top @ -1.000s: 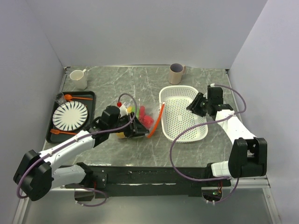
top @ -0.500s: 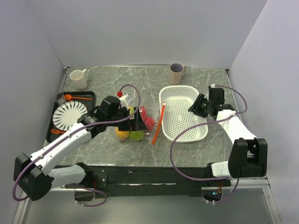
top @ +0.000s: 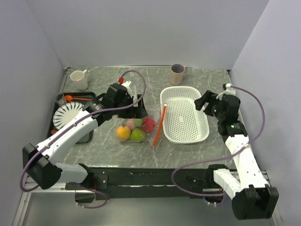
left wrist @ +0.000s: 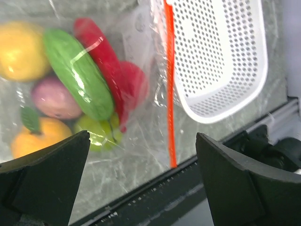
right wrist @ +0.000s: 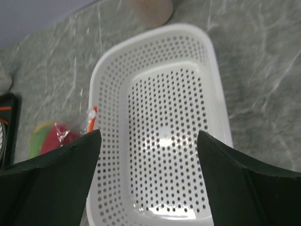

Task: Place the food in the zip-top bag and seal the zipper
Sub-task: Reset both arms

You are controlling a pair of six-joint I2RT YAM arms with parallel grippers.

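The clear zip-top bag point(top: 141, 130) lies flat on the table left of the white basket. The food is inside it: an orange fruit point(top: 123, 133), a green one point(top: 138, 135), a red one point(top: 148, 124) and a purple one point(top: 130, 123). The left wrist view shows them through the plastic, with a green cucumber point(left wrist: 77, 73) and a red pepper point(left wrist: 106, 61). The orange-red zipper point(top: 159, 126) runs along the bag's right edge point(left wrist: 169, 84), its white slider point(right wrist: 91, 114) at the far end. My left gripper point(top: 136, 110) hovers open and empty over the bag's far side point(left wrist: 142, 141). My right gripper point(top: 207, 101) is open and empty above the basket's right rim point(right wrist: 149, 141).
The white perforated basket point(top: 195, 134) stands right of the bag, empty point(right wrist: 216, 94). A black tray point(top: 90, 96) at the left holds a white plate point(top: 69, 116) and an orange spoon point(top: 77, 98). A white mug point(top: 79, 80) and a tan cup point(top: 178, 74) stand at the back.
My left gripper has lifted off the bag and moved back; the food now lies uncovered in the bag. My right arm has lifted and shifted slightly to the right.
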